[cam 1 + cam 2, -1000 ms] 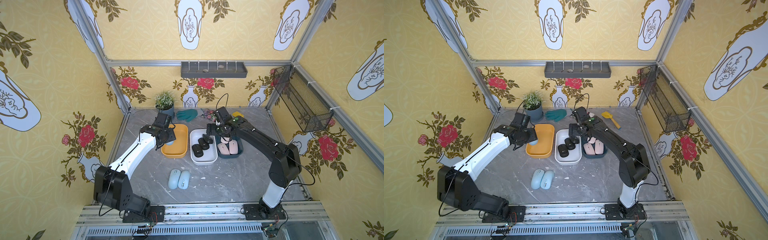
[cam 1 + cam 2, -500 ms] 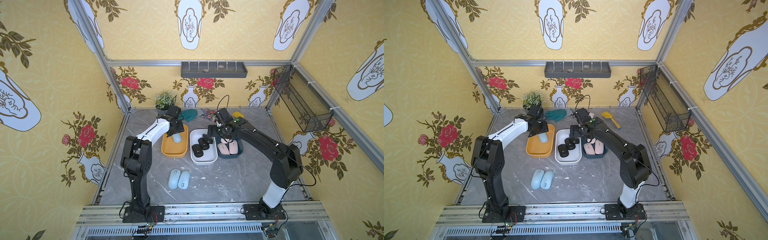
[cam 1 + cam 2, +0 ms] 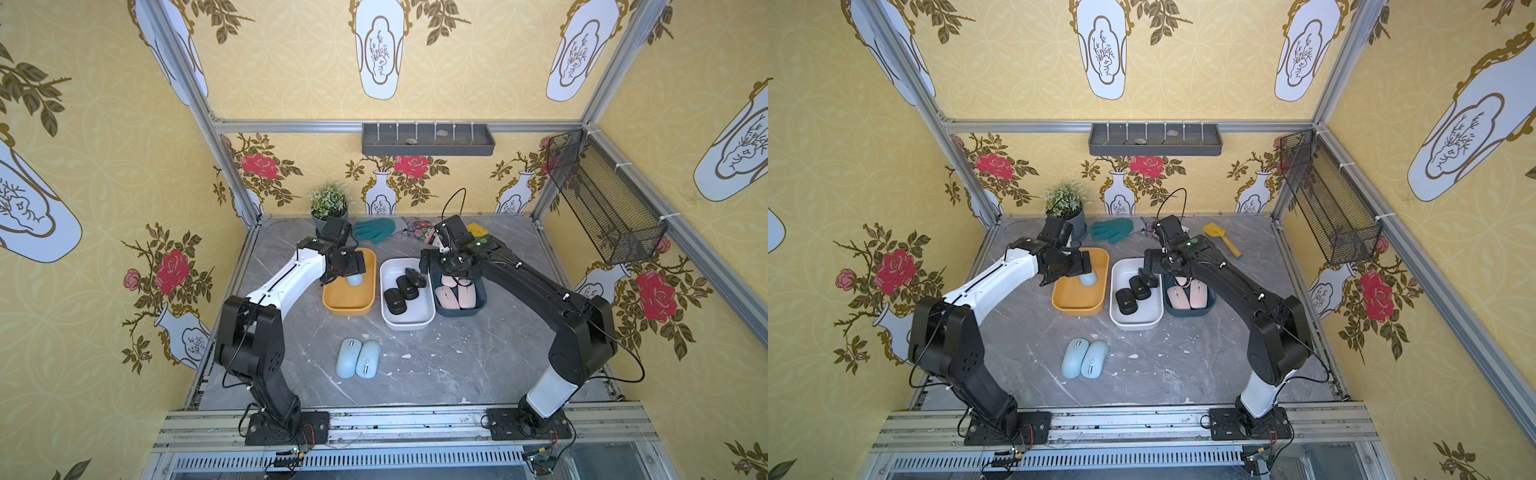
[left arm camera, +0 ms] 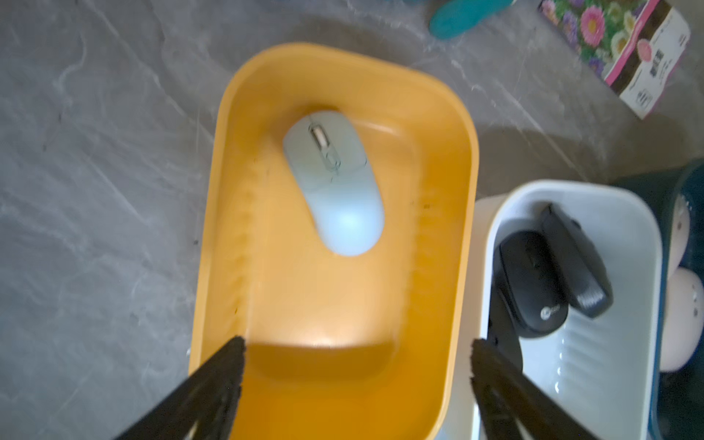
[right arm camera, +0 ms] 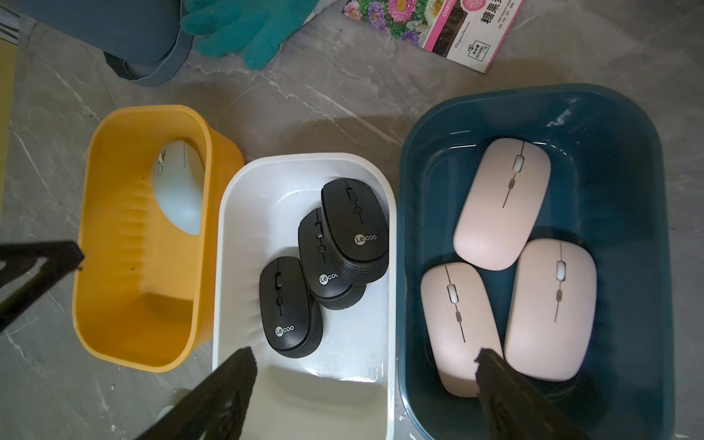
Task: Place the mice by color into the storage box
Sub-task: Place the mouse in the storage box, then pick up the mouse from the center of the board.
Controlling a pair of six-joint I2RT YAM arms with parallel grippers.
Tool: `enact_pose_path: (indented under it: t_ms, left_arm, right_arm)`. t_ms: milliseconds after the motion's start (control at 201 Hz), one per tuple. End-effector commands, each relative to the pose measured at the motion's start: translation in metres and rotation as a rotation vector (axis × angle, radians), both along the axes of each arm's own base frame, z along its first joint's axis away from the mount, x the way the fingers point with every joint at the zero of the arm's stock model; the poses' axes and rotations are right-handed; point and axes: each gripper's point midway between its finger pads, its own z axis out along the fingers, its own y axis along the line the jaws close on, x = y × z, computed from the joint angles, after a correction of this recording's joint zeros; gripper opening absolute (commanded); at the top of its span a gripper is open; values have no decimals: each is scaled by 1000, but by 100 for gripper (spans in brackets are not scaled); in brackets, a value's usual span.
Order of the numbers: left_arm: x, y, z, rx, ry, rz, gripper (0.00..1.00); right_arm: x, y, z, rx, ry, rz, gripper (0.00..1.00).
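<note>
Yellow wallpapered walls [image 3: 291, 62] printed with red roses and white vases enclose a grey marble-veined tabletop [image 3: 457, 365]. A long grey plastic wall shelf [image 3: 428, 147] hangs at twelve o'clock, and a black wire-mesh basket [image 3: 602, 216] at two o'clock.

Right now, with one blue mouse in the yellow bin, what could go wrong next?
The two loose blue mice lie side by side, touching, so the left tool closing on one may shove its neighbour. The blue mouse sits at the back end of the yellow bin; dropping the next on it could leave it leaning.
</note>
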Motion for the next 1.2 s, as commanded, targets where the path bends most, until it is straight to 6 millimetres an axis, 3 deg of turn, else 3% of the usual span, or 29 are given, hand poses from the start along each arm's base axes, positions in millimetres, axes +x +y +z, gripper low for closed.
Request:
enact_pose_path:
  t_ms: [0, 124, 189, 334, 513, 891, 1001, 1200]
  left_arm:
    - [-44, 4, -9, 16, 68, -31, 100]
    - [-82, 3, -15, -14, 88, -58, 100]
    - [-103, -8, -15, -18, 84, -110, 98]
    - [-136, 2, -18, -47, 94, -75, 92]
    - [-171, 17, -43, -46, 191, 5, 86]
    - [-205, -3, -79, -19, 310, -58, 86]
    - [-214, 1, -90, -15, 335, -36, 86]
    - [-214, 2, -98, -24, 320, -15, 86]
  right_arm:
    - [2, 0, -2, 3, -7, -11, 92]
    - [-1, 1, -7, -12, 13, -8, 92]
    - [-1, 2, -8, -16, 15, -4, 92]
    - [-2, 5, -8, -20, 17, 4, 92]
    - [-5, 13, -15, -18, 34, 14, 92]
    - [-10, 21, -26, -26, 51, 27, 92]
    - [-13, 22, -33, -26, 67, 25, 92]
    - [-13, 25, -37, -27, 78, 29, 92]
